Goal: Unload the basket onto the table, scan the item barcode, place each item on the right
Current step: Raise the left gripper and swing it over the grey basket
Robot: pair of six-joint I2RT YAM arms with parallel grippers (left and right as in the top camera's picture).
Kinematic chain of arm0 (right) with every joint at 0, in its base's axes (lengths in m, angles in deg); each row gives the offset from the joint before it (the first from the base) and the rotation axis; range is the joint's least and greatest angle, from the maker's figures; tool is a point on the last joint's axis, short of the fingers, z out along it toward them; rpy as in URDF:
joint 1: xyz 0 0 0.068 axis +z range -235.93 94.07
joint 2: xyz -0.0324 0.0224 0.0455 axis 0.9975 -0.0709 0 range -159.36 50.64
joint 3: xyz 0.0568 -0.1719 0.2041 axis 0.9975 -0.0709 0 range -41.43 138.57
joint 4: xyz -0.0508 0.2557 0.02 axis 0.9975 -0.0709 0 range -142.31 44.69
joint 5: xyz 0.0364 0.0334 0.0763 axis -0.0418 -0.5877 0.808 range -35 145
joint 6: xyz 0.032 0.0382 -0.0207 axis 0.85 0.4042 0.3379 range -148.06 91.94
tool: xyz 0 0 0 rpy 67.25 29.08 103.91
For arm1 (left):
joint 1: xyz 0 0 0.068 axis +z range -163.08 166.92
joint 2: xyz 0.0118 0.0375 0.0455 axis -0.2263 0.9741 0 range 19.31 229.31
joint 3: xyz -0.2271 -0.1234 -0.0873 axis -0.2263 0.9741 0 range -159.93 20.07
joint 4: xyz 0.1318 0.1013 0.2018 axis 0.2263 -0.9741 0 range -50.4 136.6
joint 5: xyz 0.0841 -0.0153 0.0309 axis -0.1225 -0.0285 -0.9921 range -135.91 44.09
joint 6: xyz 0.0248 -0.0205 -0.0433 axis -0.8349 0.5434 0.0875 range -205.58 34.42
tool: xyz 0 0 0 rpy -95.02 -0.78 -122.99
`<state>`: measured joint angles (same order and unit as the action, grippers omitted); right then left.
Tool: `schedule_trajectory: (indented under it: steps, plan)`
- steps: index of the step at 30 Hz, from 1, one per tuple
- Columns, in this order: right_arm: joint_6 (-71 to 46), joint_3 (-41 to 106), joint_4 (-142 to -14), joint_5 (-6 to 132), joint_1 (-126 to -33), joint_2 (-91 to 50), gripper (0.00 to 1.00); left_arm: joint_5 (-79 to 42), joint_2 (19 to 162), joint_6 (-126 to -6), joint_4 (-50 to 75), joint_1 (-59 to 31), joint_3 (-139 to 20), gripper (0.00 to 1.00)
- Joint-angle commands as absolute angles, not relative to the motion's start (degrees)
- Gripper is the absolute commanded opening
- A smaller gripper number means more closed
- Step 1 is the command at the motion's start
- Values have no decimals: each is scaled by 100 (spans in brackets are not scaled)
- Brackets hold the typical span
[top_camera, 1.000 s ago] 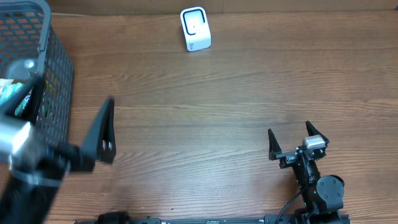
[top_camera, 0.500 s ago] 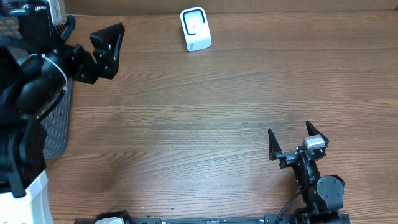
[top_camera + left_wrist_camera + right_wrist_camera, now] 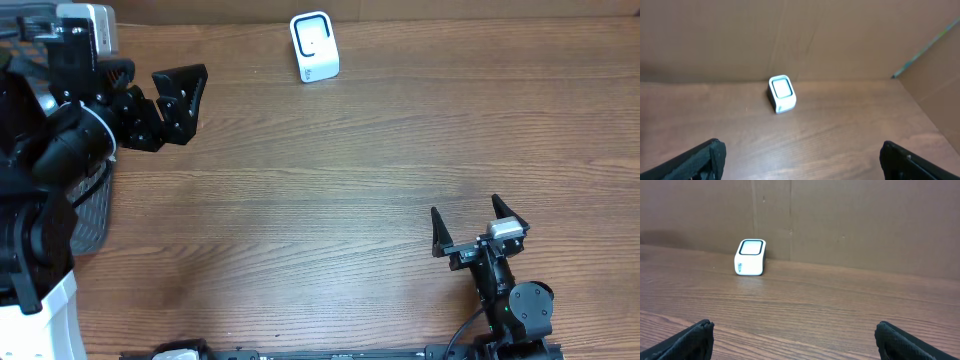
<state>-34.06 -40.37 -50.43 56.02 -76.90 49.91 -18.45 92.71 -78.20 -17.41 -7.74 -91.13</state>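
The white barcode scanner stands at the back of the wooden table, its window facing up and forward; it also shows as the scanner and the scanner in the two wrist views. The item is out of view. My left gripper hovers open at the back left, above the basket, pointing toward the scanner with nothing between its fingers. My right gripper rests open and empty near the front right, its fingers spread wide over bare wood.
A grey mesh basket sits at the left edge, mostly covered by my left arm. A cardboard wall runs behind the scanner and along the right side.
My left arm has swung from the front left up to the back left over the basket, and its gripper now faces the scanner. The right arm has not moved.
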Motion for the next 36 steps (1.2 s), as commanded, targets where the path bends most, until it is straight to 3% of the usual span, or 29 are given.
schedule_trajectory:
  steps: [1, 36]
  plan:
    - [-3390, -4096, -5015, 5525, -7696, 5048, 100, -1781, 9405, -7720, -2055, -784, -9211, 99]
    - [-3390, -4096, -5013, 5525, -7696, 5048, 100, -1799, 10734, -7722, -2263, -784, -9209, 100]
